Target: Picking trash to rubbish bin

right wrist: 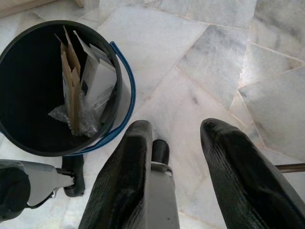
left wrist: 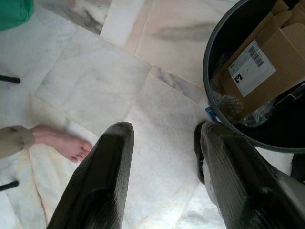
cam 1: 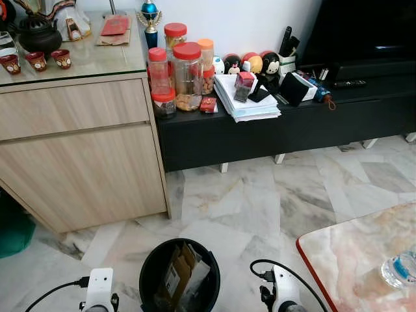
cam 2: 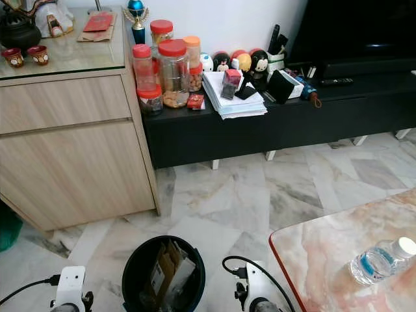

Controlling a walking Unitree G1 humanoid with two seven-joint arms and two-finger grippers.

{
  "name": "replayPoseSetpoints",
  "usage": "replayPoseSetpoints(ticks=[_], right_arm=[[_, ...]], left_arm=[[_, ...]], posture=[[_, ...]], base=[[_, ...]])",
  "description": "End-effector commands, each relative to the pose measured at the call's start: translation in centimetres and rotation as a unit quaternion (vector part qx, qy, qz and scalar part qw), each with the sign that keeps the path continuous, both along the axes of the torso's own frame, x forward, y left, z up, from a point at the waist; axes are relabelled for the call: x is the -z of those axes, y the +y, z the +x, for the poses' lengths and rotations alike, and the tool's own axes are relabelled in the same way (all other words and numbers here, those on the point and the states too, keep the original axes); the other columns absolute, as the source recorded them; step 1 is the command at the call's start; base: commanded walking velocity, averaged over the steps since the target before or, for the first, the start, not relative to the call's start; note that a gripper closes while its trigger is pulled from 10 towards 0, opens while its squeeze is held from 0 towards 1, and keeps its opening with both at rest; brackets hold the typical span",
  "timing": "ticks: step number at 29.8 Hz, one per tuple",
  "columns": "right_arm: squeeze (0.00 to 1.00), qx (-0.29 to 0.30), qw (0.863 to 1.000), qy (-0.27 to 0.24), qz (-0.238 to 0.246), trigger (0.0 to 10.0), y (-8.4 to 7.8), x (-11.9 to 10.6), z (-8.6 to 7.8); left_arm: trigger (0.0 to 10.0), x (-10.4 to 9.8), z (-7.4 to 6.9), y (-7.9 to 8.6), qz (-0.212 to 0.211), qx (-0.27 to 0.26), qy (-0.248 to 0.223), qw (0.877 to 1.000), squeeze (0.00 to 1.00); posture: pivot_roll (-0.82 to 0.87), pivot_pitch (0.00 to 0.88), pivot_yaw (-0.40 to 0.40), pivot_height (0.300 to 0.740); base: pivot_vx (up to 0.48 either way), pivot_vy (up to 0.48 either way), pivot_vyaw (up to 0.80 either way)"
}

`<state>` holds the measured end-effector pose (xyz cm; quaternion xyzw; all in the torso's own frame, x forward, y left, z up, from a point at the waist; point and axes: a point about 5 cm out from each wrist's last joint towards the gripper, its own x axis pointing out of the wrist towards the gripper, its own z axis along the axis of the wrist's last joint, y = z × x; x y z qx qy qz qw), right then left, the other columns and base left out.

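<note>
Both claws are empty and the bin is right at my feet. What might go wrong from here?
The bottle stands upright near the marble table's edge; a clumsy reach may knock it off. A person's bare foot is close to the left claw. The bin, between both arms, could be knocked over.

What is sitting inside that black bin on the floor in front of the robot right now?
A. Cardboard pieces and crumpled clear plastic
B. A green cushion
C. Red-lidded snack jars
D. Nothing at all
A: the black bin holds flattened cardboard, one piece with a white label, plus crumpled clear plastic; the red-lidded jars stand on the low black cabinet instead.
</note>
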<state>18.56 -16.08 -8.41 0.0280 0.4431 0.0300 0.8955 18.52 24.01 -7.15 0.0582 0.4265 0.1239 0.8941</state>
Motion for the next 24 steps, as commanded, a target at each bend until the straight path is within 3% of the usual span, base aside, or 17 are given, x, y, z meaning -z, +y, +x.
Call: replayPoseSetpoints(ticks=[1,24], right_arm=[[0.0,0.012,1.0,0.009,0.0,10.0,-0.16,0.2,-0.38],[0.0,0.013,1.0,0.015,0.003,10.0,0.02,0.31,-0.55]], left_arm=[[10.0,0.31,-0.65,0.14,-0.008,-0.019,0.008,1.0,0.0],[10.0,0.23,-0.56,0.2,-0.012,-0.024,0.003,1.0,0.0]], posture=[[0.04,0.025,-0.037,0.74],[0.04,0.011,-0.036,0.74]], base=[[0.0,0.0,0.0],[0.0,0.0,0.0]])
